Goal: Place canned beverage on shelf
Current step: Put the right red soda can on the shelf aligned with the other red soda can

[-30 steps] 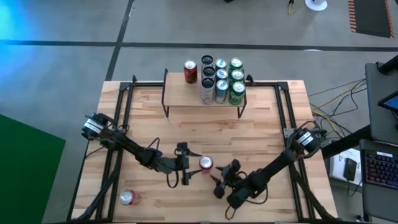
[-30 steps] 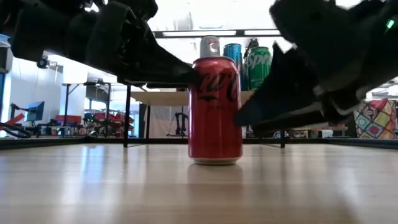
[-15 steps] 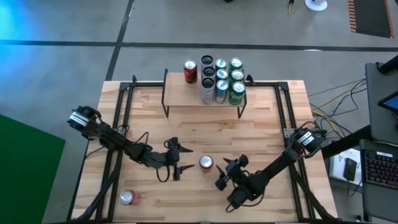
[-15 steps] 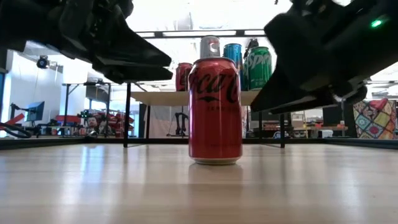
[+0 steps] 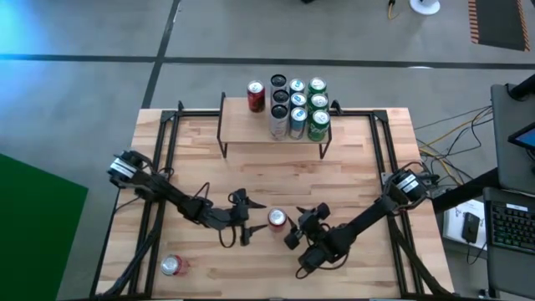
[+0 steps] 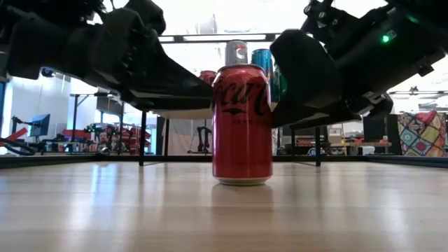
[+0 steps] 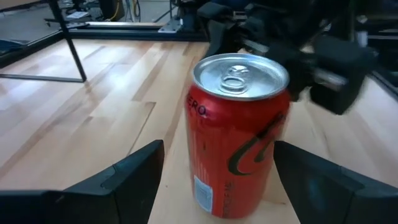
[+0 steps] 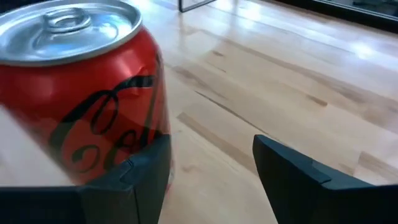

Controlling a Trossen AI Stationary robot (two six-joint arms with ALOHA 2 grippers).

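High view: left gripper (image 5: 243, 221) and right gripper (image 5: 294, 228) both gape empty beside the upright can (image 5: 277, 220) — let only 1 close, square on its middle, then lift toward the shelf (image 5: 242, 125) beyond.

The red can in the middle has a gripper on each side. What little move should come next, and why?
Probably the left gripper should ease forward until the red can sits between its fingers. They are open and the can stands upright just ahead of them, untouched. The right gripper, also open, would likely need to back off first.
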